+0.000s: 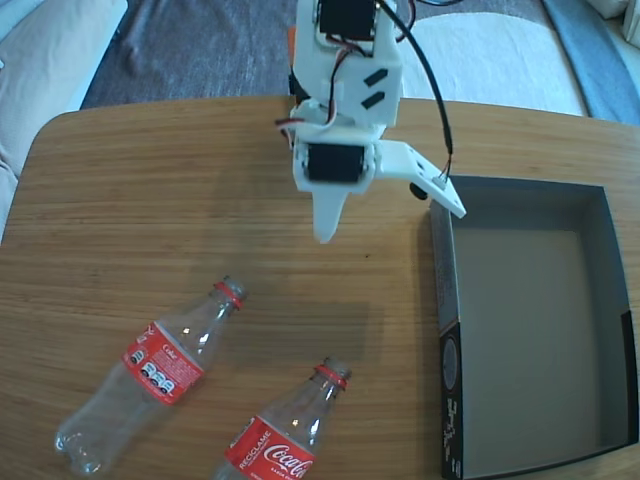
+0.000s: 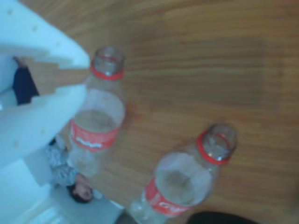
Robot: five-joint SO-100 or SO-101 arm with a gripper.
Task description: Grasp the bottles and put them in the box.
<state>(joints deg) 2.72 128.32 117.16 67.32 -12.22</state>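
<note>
Two clear Coca-Cola bottles with red labels and no caps lie on the wooden table. In the fixed view one bottle (image 1: 165,365) is near the front left and the other bottle (image 1: 285,440) lies right of it, partly cut off by the bottom edge. The black-sided box (image 1: 447,300) with a grey inside sits at the right, holding nothing. My white gripper (image 1: 325,232) hangs above the bare table, apart from both bottles and left of the box. In the wrist view the gripper (image 2: 88,77) shows a narrow gap with nothing in it, beside the neck of one bottle (image 2: 98,121); the other bottle (image 2: 182,182) is lower right.
The table's rounded far edge (image 1: 180,103) borders a dark carpet (image 1: 200,45) and pale cushions (image 1: 40,50). A black cable (image 1: 430,90) runs down the arm to the white camera plate (image 1: 430,180) near the box's far left corner. Bare wood lies between bottles and box.
</note>
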